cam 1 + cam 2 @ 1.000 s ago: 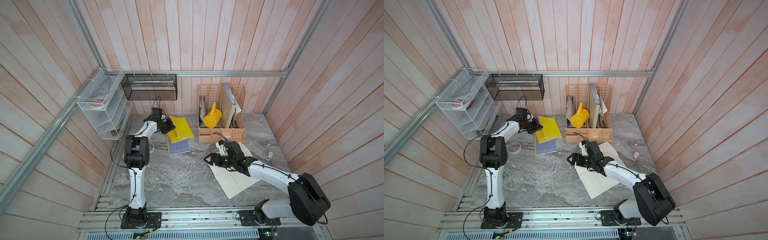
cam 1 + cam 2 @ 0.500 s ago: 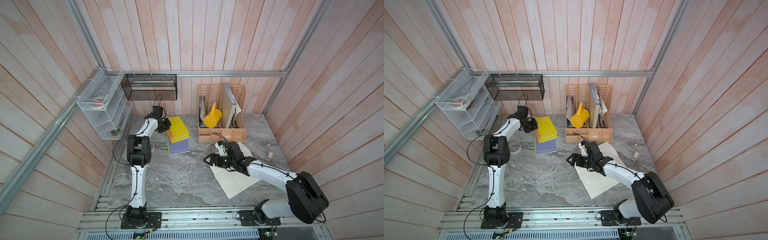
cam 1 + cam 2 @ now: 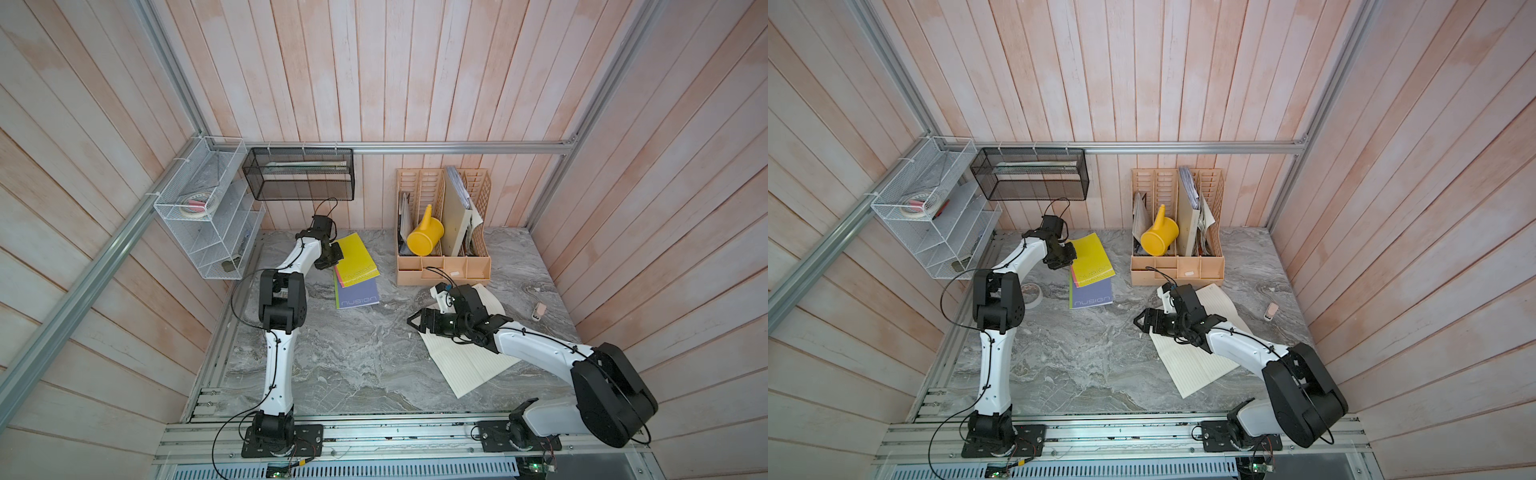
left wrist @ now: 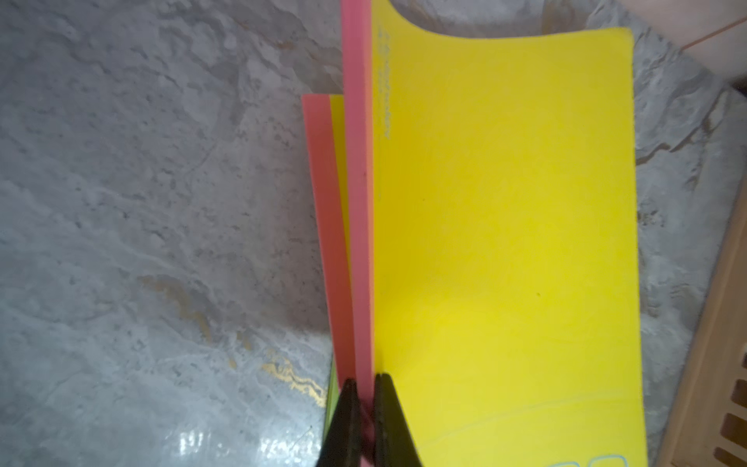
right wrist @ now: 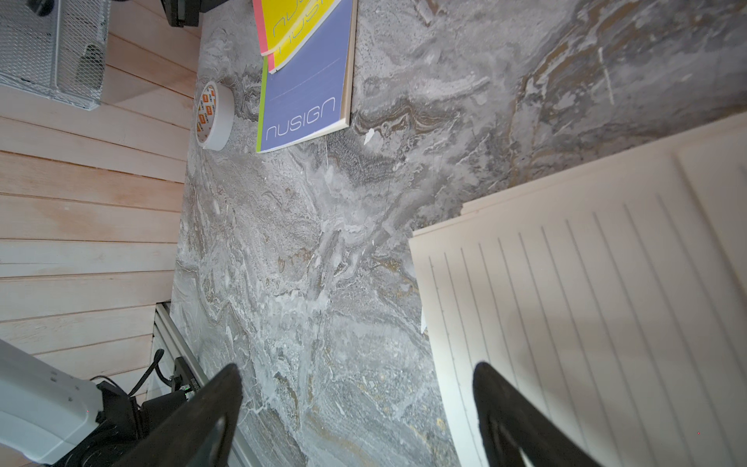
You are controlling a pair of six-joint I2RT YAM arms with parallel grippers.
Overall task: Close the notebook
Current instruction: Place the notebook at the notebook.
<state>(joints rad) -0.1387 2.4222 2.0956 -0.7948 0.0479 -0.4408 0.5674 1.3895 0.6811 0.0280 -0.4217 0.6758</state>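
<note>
The left gripper has its jaws nearly together, pinching the pink strip along the edge of the yellow cover of the notebook. The strip runs straight away from the fingertips. The yellow cover spreads out to one side of the jaws and curls at its far corner. On the other side of the jaws, a second pink and yellow layer shows lower down, set off from the held strip. Past it is the bare grey table.

In both top views the notebook is near the back of the table, just to the right of the left gripper. It overlaps a purple notebook that lies flat under its near end.

The right gripper is well apart from the notebook, with its jaws wide open. One finger is over the edge of some lined sheets and the other is over bare table. Far ahead of these jaws are the purple notebook and a tape roll just beside it.
</note>
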